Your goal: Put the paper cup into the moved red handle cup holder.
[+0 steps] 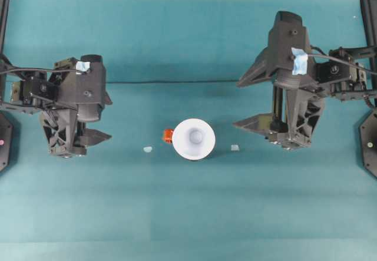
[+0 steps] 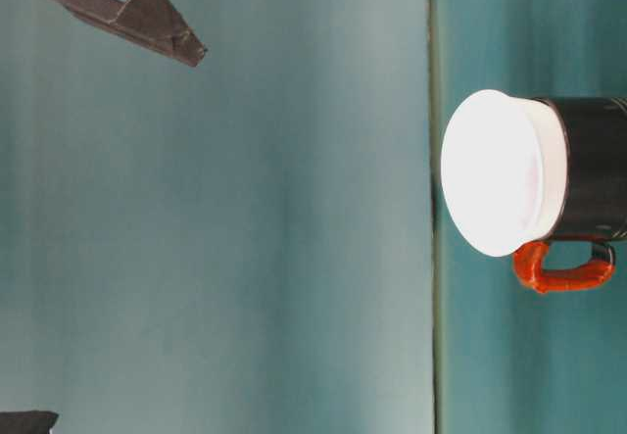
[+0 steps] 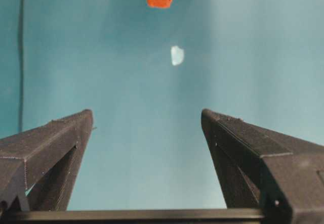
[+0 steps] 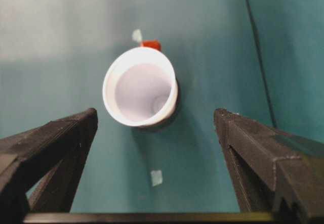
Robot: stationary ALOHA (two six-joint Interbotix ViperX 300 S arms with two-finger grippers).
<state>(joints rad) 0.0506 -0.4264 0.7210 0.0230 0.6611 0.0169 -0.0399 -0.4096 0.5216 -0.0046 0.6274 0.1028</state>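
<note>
I'm looking down on a teal cloth-covered bench [image 1: 188,214] with nothing along its near edge. Mid-bench, the paper cup [image 1: 194,138] already sits nested in the red handle cup holder [image 2: 593,168], its white rim standing above the black wall and the orange tab pointing toward my left arm. The left gripper [image 1: 79,137] and right gripper [image 1: 281,131] both hang spread wide and empty either side. I judge placement done; next calls only for retreat.
</note>
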